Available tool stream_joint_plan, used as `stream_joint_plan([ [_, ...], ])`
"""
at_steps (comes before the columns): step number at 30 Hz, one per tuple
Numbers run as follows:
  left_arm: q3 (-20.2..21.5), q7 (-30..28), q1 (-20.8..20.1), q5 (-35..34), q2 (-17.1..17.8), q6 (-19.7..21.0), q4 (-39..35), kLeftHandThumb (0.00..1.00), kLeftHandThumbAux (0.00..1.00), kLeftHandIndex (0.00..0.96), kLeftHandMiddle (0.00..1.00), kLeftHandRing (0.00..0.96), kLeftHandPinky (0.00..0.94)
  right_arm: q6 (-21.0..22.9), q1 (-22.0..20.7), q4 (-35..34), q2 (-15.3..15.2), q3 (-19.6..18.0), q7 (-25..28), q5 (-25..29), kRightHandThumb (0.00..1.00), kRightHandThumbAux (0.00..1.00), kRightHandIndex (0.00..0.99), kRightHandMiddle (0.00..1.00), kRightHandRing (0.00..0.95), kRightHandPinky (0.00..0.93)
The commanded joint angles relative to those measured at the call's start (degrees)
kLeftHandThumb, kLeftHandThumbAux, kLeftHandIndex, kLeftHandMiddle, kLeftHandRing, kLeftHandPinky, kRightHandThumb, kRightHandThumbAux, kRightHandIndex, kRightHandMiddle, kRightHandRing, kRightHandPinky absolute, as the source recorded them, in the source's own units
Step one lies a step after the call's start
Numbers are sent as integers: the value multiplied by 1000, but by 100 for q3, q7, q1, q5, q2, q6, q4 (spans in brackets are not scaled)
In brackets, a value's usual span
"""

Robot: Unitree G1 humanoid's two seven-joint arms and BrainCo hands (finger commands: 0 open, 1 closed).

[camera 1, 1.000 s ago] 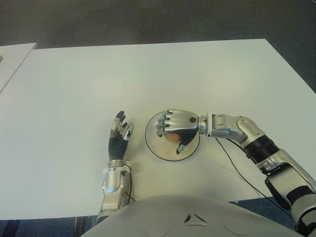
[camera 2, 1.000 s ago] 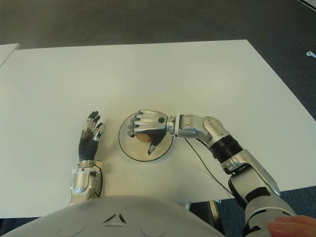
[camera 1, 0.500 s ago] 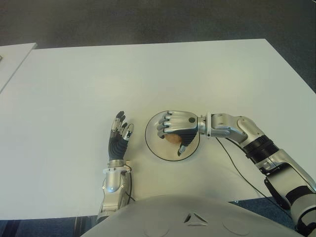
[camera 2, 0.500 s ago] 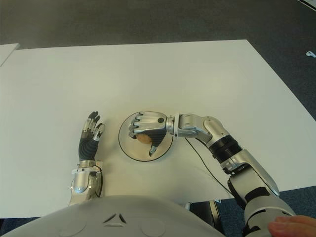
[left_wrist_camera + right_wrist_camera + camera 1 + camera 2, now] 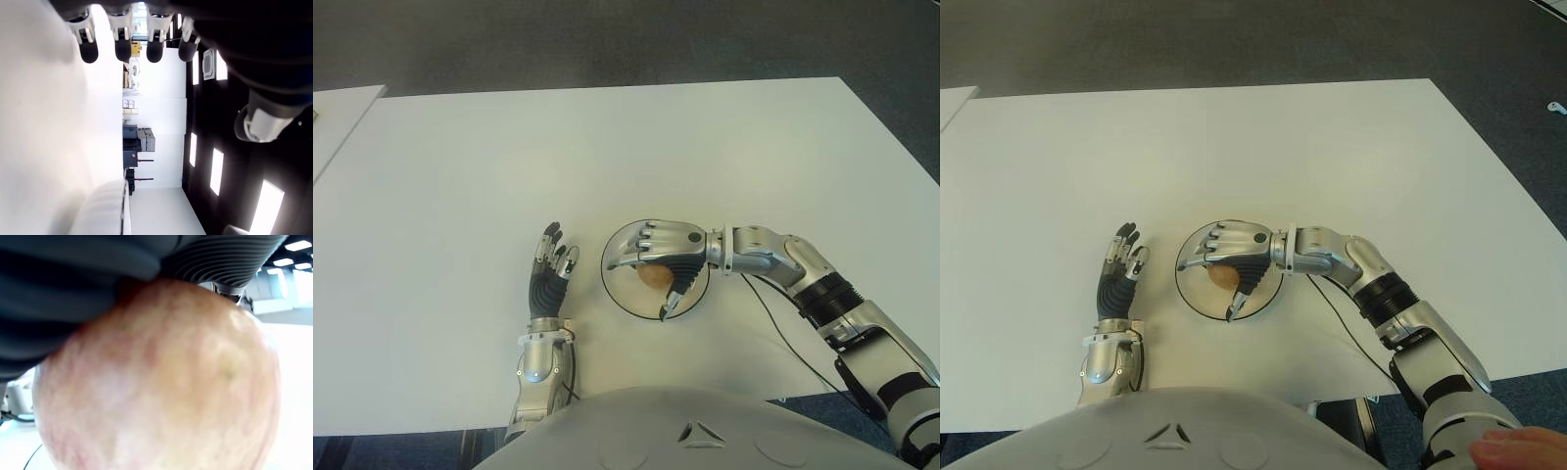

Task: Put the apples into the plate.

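A yellowish-red apple (image 5: pixel 653 278) lies on the round white plate (image 5: pixel 619 294) near the table's front edge. My right hand (image 5: pixel 641 286) hovers over it with only the index finger stretched out toward the left, the others still curled, and the thumb (image 5: pixel 671 304) pointing to the plate's near rim, so the hand is only half open. In the right wrist view the apple (image 5: pixel 161 382) fills the picture, close under the dark palm. No other apple shows. My left hand (image 5: pixel 549 269) shows on the white table (image 5: pixel 607 147) just left of the plate, fingers (image 5: pixel 122 44) straight and holding nothing.
A thin black cable (image 5: pixel 783 338) runs from the right forearm across the table to its front edge. A second white surface (image 5: pixel 337 117) shows at the far left. Dark floor lies beyond the table. A person's fingertip (image 5: pixel 1518 452) shows at the lower right.
The right hand's index finger has straightened while the other fingers are still curled, and the thumb has swung toward the plate's near rim. More of the apple shows. The left hand has not moved.
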Motion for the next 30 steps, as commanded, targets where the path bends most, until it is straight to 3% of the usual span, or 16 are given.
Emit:
stream_joint_plan([
  [1, 0, 82, 196, 27, -110, 242, 45, 0, 504, 1, 0, 0, 0, -107, -13, 71, -20, 7, 155, 182, 72, 372, 1, 0, 0, 0],
  [30, -18, 193, 235, 121, -121, 343, -68, 0, 504, 9, 0, 0, 0, -264, -20, 263, 58, -57, 152, 164, 51, 332, 0, 0, 0, 0],
])
